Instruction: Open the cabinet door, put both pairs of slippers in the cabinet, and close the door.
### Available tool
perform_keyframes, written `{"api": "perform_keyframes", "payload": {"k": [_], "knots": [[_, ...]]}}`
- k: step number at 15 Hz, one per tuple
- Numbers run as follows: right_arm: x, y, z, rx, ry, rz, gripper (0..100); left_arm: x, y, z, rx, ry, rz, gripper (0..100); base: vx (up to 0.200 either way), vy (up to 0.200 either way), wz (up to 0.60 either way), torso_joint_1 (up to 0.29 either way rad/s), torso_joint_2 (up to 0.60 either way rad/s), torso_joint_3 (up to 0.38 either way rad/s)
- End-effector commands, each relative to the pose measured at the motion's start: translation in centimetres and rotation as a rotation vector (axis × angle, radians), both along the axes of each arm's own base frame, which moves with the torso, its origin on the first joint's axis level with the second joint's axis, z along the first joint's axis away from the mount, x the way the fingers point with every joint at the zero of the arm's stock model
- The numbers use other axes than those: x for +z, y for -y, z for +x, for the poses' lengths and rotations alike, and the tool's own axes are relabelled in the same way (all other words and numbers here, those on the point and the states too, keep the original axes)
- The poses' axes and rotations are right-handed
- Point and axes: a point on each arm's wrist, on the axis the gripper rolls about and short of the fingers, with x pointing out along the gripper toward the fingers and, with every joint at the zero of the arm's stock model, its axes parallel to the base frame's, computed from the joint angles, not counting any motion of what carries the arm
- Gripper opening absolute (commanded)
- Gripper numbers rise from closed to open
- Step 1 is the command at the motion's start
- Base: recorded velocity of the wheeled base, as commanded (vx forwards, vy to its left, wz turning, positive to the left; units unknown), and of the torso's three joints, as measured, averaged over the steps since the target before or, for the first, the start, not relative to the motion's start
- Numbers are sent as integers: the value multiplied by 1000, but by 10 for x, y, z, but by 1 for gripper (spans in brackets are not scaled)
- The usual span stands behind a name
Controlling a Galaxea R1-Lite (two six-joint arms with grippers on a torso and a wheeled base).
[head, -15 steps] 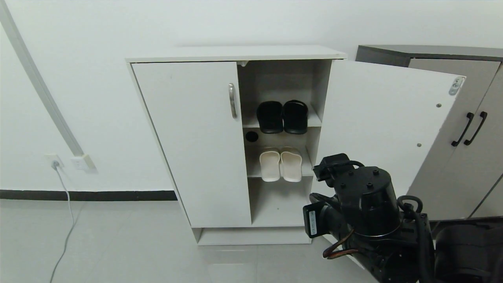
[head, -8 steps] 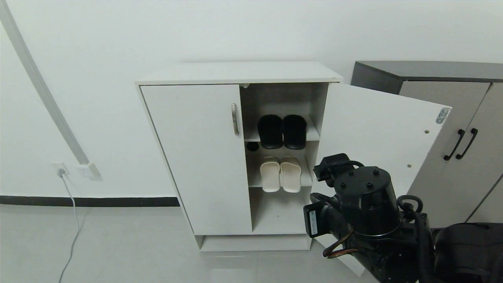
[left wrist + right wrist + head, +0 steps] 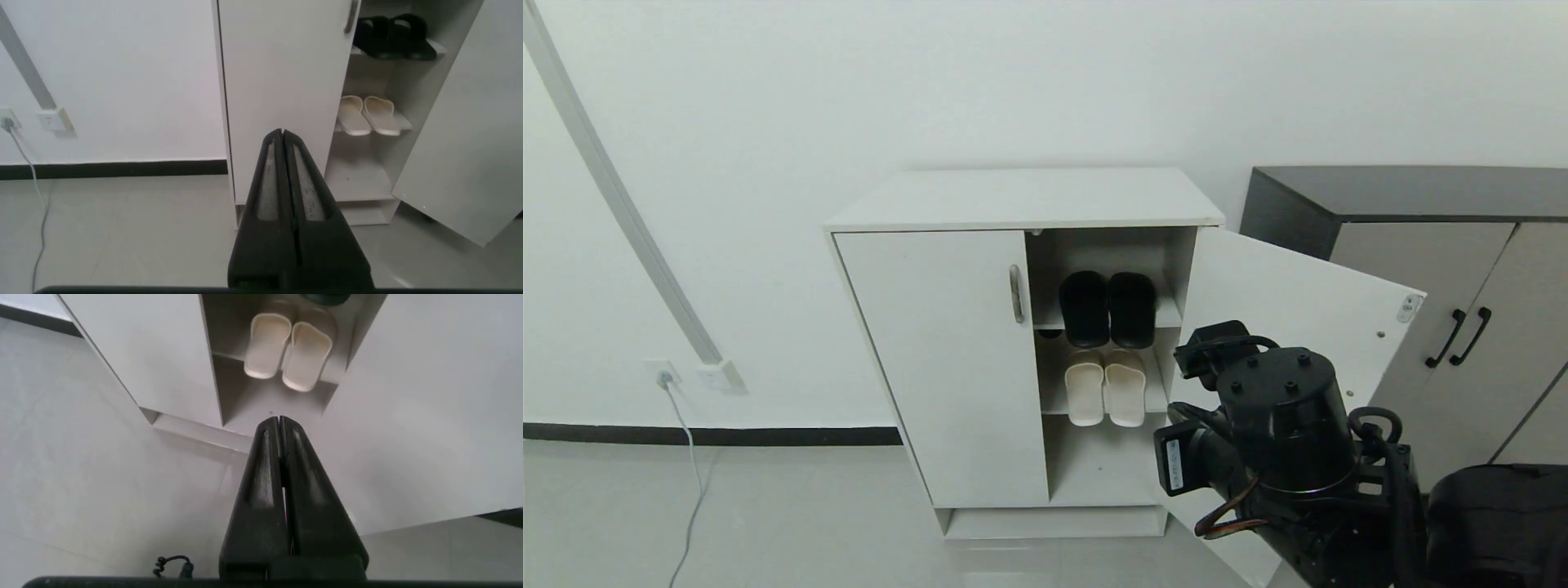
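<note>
The white cabinet [image 3: 1021,200] stands against the wall with its left door [image 3: 939,359] shut and its right door [image 3: 1290,343] swung open. A black pair of slippers [image 3: 1108,309] sits on the upper shelf, and a cream pair [image 3: 1104,385] on the shelf below. My right arm is at the lower right, in front of the open door. In the right wrist view my right gripper [image 3: 279,425] is shut and empty, above the floor before the cream slippers [image 3: 290,347]. My left gripper [image 3: 282,135] is also shut and empty, facing the shut door, well back from the cabinet.
A grey cabinet [image 3: 1421,269] with black handles stands just right of the open door. Wall sockets [image 3: 719,376] with a hanging cable are at the left, under a slanted conduit. Bare tiled floor [image 3: 768,523] lies in front.
The whole head view has shifted: the cabinet now looks lower and smaller, so the camera has moved. The slippers, doors and both shut grippers stay as they were.
</note>
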Motion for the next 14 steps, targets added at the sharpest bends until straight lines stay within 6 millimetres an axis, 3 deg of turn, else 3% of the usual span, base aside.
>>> {"api": "perform_keyframes", "payload": {"k": [1, 14], "knots": [[0, 0, 0, 0, 0, 1, 0, 0, 0, 0, 1, -2, 0, 0, 0, 0, 0, 168, -486, -315], [0, 2, 0, 0, 3, -12, 0, 0, 0, 0, 1, -2, 0, 0, 0, 0, 0, 211, -527, -321]]}}
